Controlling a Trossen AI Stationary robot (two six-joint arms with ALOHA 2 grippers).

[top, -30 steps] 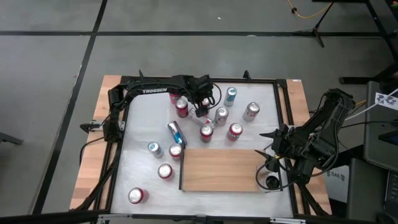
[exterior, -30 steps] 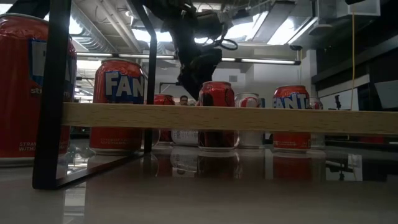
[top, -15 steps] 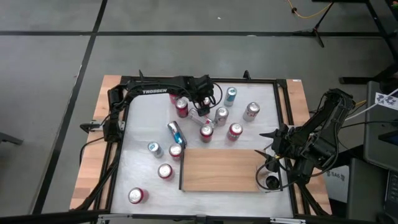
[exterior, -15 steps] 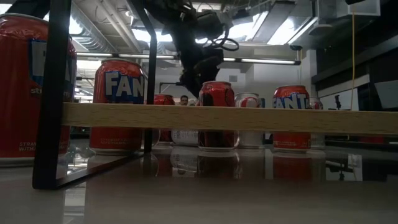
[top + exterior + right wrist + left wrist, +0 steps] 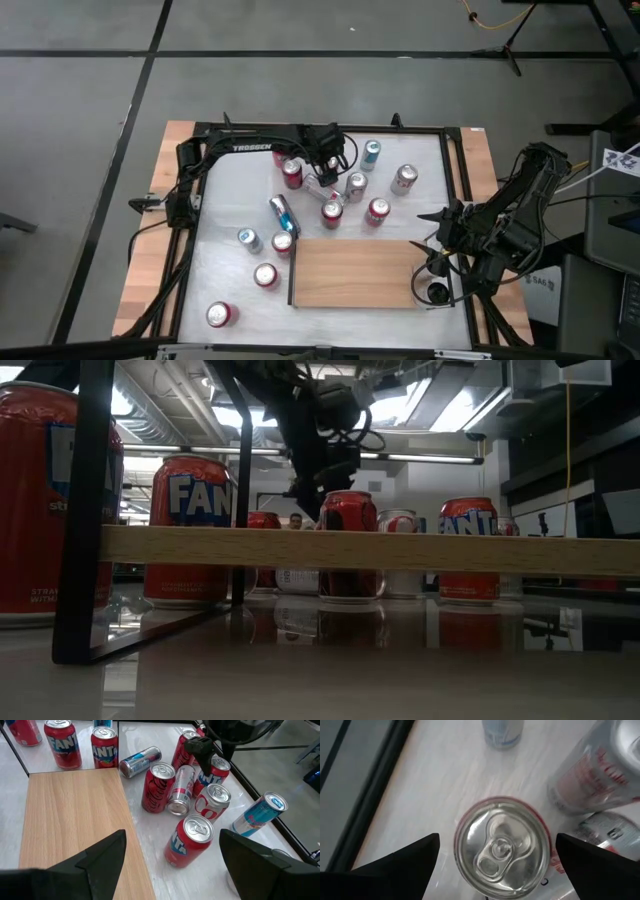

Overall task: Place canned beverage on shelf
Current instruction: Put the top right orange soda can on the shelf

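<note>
The left gripper point(image 5: 318, 178) hangs above a red can point(image 5: 502, 847) near the table's point(image 5: 230, 285) far edge, its fingers point(image 5: 402, 860) spread wide on both sides of the can's top and not touching it. Other cans stand close around. The wooden shelf point(image 5: 355, 273) lies bare near the table's front edge. The right gripper point(image 5: 440, 222) waits at the shelf's right end, fingers point(image 5: 102, 852) wide and empty.

Left arm reaches from the table's left edge along the far edge toward the centre, wrist bent downward. Left gripper point(image 5: 322, 178) points down at a tilt, fingers point(image 5: 395, 865) spread wide, nothing between them. Right arm sits folded at the table's right edge, near the front corner. Right gripper point(image 5: 437, 252) is open, holding nothing.
</note>
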